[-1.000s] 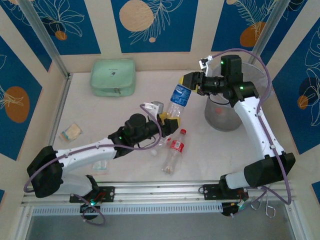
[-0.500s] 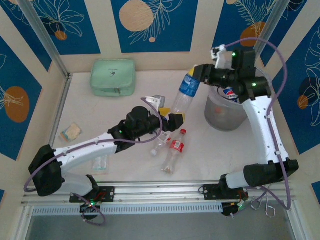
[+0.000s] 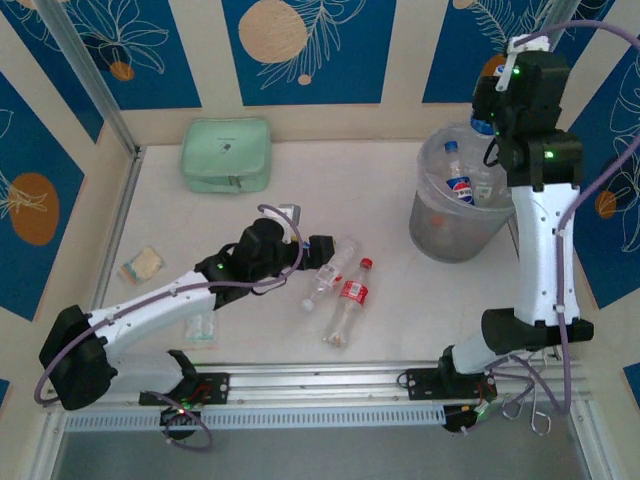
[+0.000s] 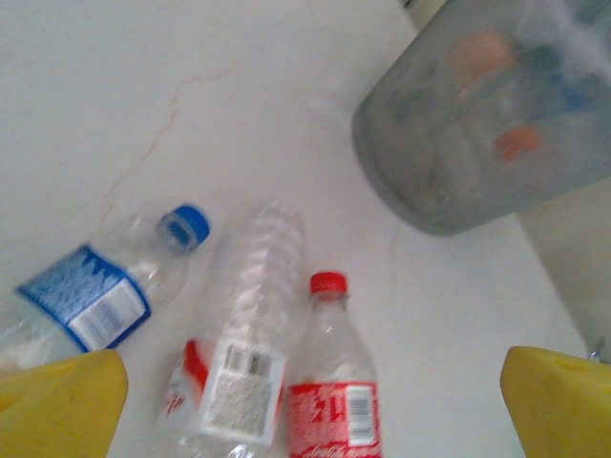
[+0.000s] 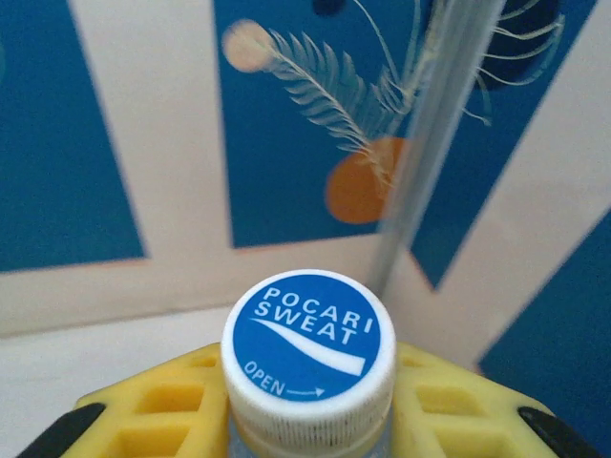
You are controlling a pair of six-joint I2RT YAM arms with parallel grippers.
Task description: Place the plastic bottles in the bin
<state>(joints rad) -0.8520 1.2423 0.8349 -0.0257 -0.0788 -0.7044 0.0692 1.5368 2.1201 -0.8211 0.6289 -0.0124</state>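
My right gripper [image 5: 307, 412] is shut on the neck of a plastic bottle with a blue and white cap [image 5: 307, 348]; yellow fingers [image 5: 158, 405] press it from both sides. In the top view the right wrist [image 3: 528, 95] stands high above the far rim of the bin [image 3: 424, 170], which holds several bottles [image 3: 458, 186]. My left gripper [image 3: 322, 247] hangs open and holds nothing, low over the table. Under it lie three bottles: a blue-capped one [image 4: 95, 296], a clear crushed one [image 4: 246, 324] and a red-capped one [image 4: 334, 396]. The bin [image 4: 477, 134] shows beyond them.
A mint green zip pouch [image 3: 226, 155] lies at the back left. Small clear packets rest at the left [image 3: 142, 263] and near the left arm's base [image 3: 200, 328]. Metal frame posts [image 3: 90, 75] rise at the back corners.
The blue-labelled bottle passed from my left gripper to my right, which rose with it over the bin. My left gripper opened wide and drew back down towards the table bottles.
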